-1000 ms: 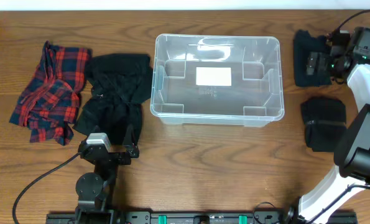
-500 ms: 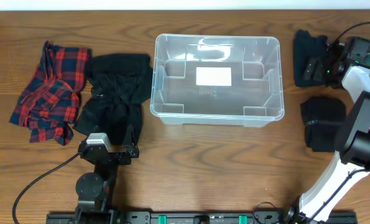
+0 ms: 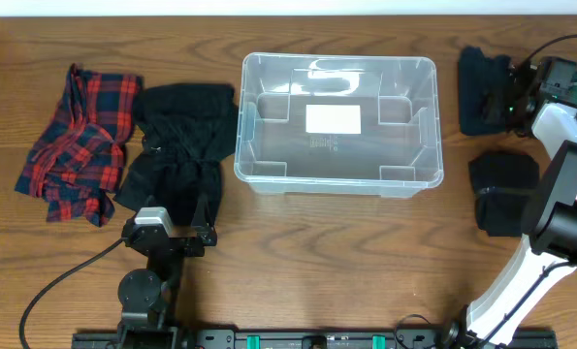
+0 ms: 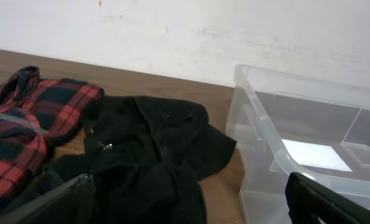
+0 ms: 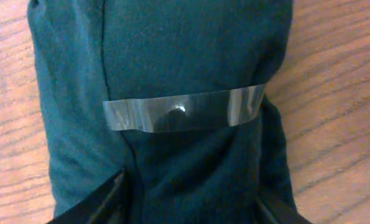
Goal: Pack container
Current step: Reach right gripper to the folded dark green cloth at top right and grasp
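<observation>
Dark green cloth roll [image 5: 191, 62] sits between the right gripper's [image 5: 191, 205] jaws, far right; I cannot tell whether they pinch it. The left gripper's [image 4: 188, 193] jaws spread wide, near left, over a black garment [image 4: 147, 143]. The container [image 3: 338, 60] stands centre, between them.

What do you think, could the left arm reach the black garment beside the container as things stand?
Probably yes: the open left hand faces the black garment, lying uncovered just ahead, beside the container, nothing between them.

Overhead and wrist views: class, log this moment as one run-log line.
container: empty | right gripper: straddling taped dark green bundle, grip unclear | left gripper: open, holding nothing
</observation>
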`<state>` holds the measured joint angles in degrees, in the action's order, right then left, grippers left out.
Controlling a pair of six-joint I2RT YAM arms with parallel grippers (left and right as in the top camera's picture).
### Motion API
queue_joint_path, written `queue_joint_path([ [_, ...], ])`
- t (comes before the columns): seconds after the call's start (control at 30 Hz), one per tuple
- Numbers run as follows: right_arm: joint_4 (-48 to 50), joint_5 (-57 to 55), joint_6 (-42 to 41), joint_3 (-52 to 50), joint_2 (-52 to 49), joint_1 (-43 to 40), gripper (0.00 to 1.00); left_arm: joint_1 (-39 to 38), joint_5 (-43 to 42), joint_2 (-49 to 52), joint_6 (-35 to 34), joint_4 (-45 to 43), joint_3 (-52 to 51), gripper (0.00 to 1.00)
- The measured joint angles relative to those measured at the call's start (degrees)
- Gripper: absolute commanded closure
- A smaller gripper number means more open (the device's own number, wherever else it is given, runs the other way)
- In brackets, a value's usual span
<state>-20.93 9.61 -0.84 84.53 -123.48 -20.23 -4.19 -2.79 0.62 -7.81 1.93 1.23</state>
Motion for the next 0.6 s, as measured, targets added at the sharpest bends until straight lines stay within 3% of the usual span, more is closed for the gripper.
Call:
queue_joint_path([
  [0.3, -1.5, 0.0, -0.2, 0.6, 0.0, 0.0, 0.99, 0.0, 0.0, 0.0, 0.0, 0.0, 0.0, 0.02],
  [0.6, -3.7, -0.2, -0.3, 0.8, 1.9, 0.0, 0.99, 0.0, 0.0, 0.0, 0.0, 0.0, 0.0, 0.02],
])
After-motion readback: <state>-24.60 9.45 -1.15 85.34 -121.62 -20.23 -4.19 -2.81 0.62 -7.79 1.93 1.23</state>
